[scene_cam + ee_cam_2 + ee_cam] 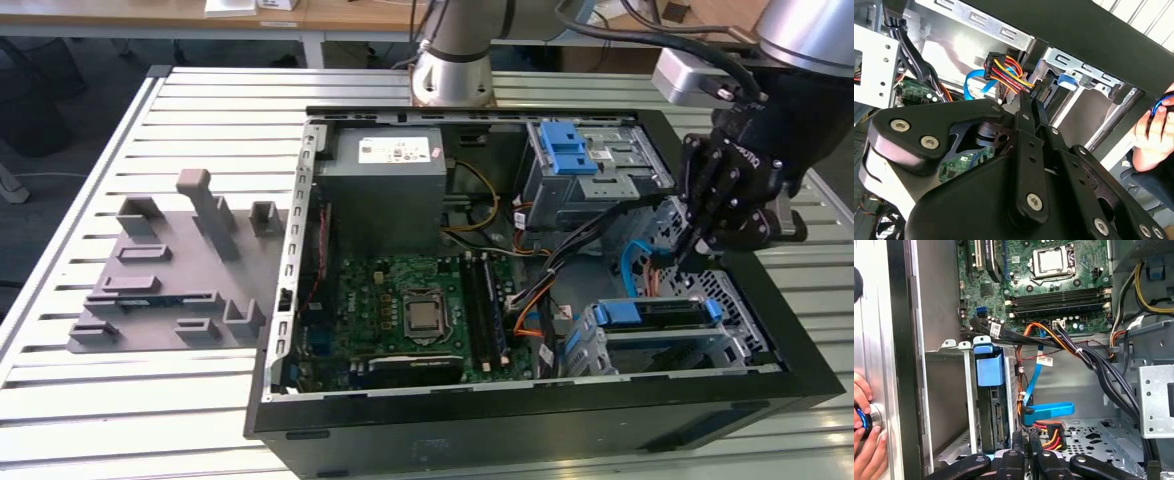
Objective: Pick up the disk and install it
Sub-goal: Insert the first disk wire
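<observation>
**Open computer case with disk seated in drive cage; claw inside case**

- Computer case [534, 420]: black tower lying on its side with the panel off, resting on the slatted metal surface [80, 380]. Landmark for all entries below.
- Disk [650, 313]: inside the case, at the corner nearest the exterior view's lower right. It sits edge-up in a slot of the drive cage [741, 345], its blue carrier end facing up. In the first wrist view the blue carrier [989, 367] shows at the top of the slot, with the drive body below it between the cage walls.
- Claw [697, 248]: inside the case, above its floor, just beside the drive cage and close to the disk, not touching it. Its fingers are together and slim at the tip, clamped on something thin; in the second wrist view the fingers [1030, 107] meet at a point near a cable connector.
- Power cable bundle [1006, 70]: red, yellow and black wires ending in a black plug, inside the case just ahead of the claw tip.
- Blue data cable [1046, 412]: flat, lying inside the case beside the power plug.
- Motherboard [414, 305]: green, on the case floor, with the processor socket at its middle.
- Power supply [387, 175]: grey box with a white sticker, in the case's far corner.
- Upper drive bay [587, 165]: grey cage with a blue latch, inside the case next to the power supply.
- Grey fixture [167, 275]: moulded block with upright posts, outside the case on the surface, at the exterior view's left.
- Person's hand [1154, 132]: outside the case wall, holding a small blue item.
</observation>
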### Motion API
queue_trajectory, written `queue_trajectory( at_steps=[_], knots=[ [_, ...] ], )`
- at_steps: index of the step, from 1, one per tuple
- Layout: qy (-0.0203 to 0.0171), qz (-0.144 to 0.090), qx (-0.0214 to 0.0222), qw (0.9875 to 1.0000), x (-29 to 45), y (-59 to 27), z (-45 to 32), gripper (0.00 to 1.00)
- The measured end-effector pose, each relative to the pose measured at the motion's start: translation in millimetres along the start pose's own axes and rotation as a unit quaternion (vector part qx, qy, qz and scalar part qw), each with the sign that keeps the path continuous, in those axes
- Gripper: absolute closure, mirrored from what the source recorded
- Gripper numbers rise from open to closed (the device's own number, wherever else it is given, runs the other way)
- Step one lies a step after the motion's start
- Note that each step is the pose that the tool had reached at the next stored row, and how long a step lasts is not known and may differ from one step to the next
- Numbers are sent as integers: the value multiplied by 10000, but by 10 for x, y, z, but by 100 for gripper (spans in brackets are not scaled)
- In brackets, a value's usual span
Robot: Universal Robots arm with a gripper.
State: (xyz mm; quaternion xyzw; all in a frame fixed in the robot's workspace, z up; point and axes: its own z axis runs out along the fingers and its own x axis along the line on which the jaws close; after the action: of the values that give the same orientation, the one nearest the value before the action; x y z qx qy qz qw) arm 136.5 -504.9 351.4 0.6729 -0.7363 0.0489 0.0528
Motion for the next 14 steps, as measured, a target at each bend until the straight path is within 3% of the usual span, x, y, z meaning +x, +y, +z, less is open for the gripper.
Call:
queue_trajectory(
  at_steps=[5, 10, 14],
  knots=[
    [-51, -174, 23, 9998, 10, 11, 5, 84],
    [-127, -180, 21, 9998, 97, 13, 20, 84],
    [-157, -181, 19, 9997, 169, 8, 30, 84]
  ],
)
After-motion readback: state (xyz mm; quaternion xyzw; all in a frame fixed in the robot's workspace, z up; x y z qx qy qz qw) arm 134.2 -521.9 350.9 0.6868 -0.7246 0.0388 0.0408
